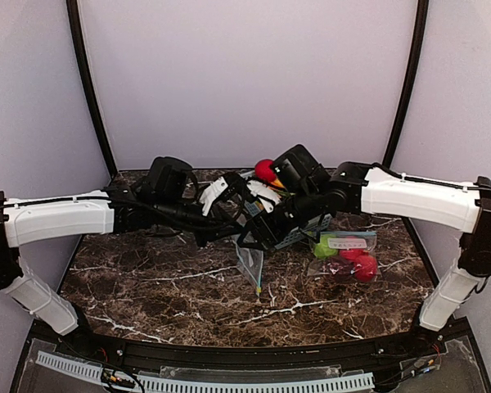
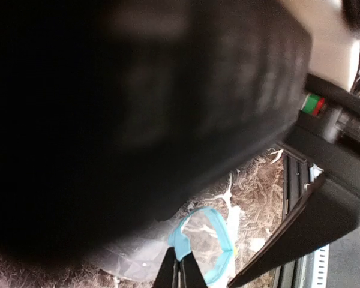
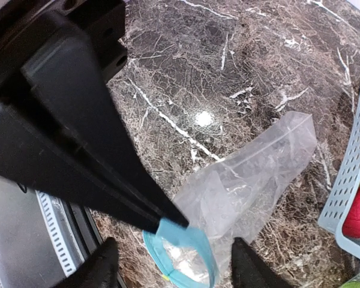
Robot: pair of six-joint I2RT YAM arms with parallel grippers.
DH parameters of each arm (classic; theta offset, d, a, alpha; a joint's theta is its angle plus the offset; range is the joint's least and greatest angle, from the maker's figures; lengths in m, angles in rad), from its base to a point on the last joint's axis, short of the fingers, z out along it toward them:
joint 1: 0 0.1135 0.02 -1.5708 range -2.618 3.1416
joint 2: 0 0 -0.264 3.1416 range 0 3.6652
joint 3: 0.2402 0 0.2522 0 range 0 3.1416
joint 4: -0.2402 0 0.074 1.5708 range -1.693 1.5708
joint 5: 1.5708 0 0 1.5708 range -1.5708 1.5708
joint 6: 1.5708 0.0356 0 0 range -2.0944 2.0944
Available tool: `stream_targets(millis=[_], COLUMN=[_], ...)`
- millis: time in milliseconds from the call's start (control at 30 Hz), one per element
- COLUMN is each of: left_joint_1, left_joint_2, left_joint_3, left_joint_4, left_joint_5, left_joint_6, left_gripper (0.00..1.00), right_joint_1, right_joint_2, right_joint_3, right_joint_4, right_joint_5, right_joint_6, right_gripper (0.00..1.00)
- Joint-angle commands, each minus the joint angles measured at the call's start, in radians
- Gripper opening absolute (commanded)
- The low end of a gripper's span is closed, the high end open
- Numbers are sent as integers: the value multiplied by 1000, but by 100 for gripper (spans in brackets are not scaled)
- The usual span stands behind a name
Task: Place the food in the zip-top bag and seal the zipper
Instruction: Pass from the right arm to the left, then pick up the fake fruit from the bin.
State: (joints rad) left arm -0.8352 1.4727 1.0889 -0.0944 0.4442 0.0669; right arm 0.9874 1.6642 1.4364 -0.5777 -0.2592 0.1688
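- The left gripper (image 2: 180, 271) is pinching, fully closed, the zip-top bag (image 3: 252, 180) by its blue zipper rim (image 3: 183, 240), bottom centre.
- The right gripper (image 3: 177, 268) is gaping, holding nothing.
- The bag is looking flimsy and slippery; the stiffer rim is seeming the best hold.
- The food (image 1: 362, 264) is lying right of centre.

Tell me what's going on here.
The left hand is pinched shut on the blue zipper rim of the zip-top bag, holding the bag's mouth up over the marble table. The right hand is open, with a finger on either side of that rim, gripping nothing. The bag looks empty. The red and green toy fruit sits off to the right by the light-blue basket, so no food appears to be in this bag yet.
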Motion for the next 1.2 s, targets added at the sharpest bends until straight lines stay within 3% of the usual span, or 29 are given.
stream_targets(millis=[0,100,367,667,933,1167], left_joint_1=[-2,13,123,186,188,189], left_joint_2=[-55,-80,-97,-65,-73,-58], left_joint_3=[-15,-14,-42,-61,-69,-66], left_joint_4=[-31,-56,-81,-55,-55,-54], left_joint_5=[-207,-258,-240,-141,-142,-121], left_joint_6=[-38,-57,-161,-253,-261,-269], left_gripper=[1,1,1,1,1,1], right_joint_1=[-3,-22,-173,-304,-324,-334], right_joint_2=[-102,-153,-200,25,191,243], right_joint_3=[-19,-47,-109,-42,38,76], right_joint_4=[55,51,54,36,17,84], right_joint_5=[42,101,235,240,292,263], right_joint_6=[1,25,130,155,147,166], right_gripper=[72,82,89,73,69,86])
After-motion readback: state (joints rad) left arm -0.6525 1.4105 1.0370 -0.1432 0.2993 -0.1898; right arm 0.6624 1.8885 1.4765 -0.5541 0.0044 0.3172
